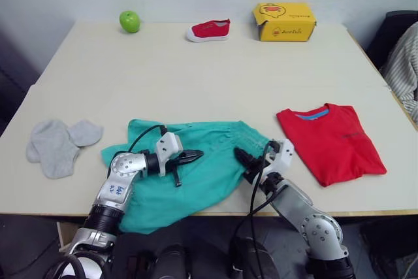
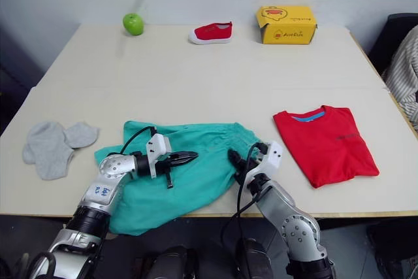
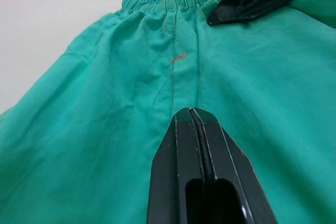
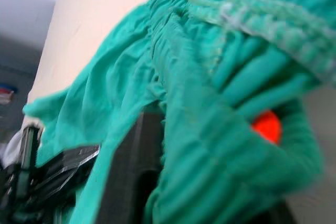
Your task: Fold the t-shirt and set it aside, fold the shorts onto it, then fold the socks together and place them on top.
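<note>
The red t-shirt lies folded on the right of the table. Spread at the front edge are the teal shorts, one part hanging over that edge. My left gripper hovers low over the middle of the shorts, its fingers pressed shut with nothing between them. At the elastic waistband sits my right gripper, and in the right wrist view the gathered fabric is bunched around its finger, so it looks shut on the shorts. The two grey socks lie flat at the left, apart from both grippers.
Along the table's far edge sit a green apple, a small red shoe and a yellow box. A striped cloth hangs beyond the right edge. Bare tabletop stretches between the garments and the far objects.
</note>
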### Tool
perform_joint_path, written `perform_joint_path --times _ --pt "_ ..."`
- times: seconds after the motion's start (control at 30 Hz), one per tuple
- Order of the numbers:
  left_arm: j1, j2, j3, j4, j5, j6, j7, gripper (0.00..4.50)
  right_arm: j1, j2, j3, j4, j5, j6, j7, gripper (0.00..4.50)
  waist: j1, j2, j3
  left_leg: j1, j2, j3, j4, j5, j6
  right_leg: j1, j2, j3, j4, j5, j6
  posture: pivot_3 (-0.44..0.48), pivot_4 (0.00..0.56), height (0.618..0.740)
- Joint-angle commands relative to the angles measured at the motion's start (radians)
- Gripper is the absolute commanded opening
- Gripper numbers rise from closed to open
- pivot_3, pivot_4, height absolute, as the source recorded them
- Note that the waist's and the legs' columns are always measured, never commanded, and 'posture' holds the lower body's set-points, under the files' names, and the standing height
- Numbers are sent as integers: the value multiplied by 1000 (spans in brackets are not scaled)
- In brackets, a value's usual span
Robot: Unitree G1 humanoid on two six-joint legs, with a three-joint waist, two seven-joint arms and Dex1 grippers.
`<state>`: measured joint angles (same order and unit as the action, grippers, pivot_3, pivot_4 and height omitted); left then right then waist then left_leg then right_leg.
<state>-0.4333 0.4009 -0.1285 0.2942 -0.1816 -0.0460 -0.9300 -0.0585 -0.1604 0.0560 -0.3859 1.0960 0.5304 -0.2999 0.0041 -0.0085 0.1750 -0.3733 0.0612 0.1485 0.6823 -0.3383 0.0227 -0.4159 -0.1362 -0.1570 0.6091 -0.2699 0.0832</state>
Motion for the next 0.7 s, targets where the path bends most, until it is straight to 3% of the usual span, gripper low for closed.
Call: perform_joint_path --times 0.03,0.3,0.4,0.5,0.6,0.7 --pt "-46 -25 -8 18 17 -7 18 0 36 -37 -77 -76 -107 -46 32 70 4 0 0 -1 0 0 0 0 0 0 0 0 0 0 0 0 150 740" --pt "-114 -112 -47 89 67 32 75 0 93 -161 -228 -218 -200 -39 84 70 -5 1 0 -11 -1 3 0 2 -4 -9 2 0 1 1 1 0 150 740" --pt "-148 -141 -60 129 88 44 93 0 84 -235 -226 -265 -306 -27 103 70 -5 1 0 -13 -1 3 0 3 -5 -12 3 0 2 1 2 0 150 740" --pt "-167 -144 -56 145 100 58 112 0 38 -322 -151 -324 -459 21 103 70 -9 1 0 -13 -5 3 0 4 -5 -13 3 0 1 1 2 0 150 740" --pt "-137 -112 -12 88 97 80 158 0 -79 -409 27 -409 -659 115 88 70 -20 1 1 -12 -1 3 1 5 -5 -14 2 1 1 1 1 0 150 740" --pt "-111 -74 1 22 91 78 147 0 -210 -349 169 -405 -724 193 91 70 -34 1 1 -12 2 2 0 7 -9 -15 4 0 4 0 -1 0 150 740"
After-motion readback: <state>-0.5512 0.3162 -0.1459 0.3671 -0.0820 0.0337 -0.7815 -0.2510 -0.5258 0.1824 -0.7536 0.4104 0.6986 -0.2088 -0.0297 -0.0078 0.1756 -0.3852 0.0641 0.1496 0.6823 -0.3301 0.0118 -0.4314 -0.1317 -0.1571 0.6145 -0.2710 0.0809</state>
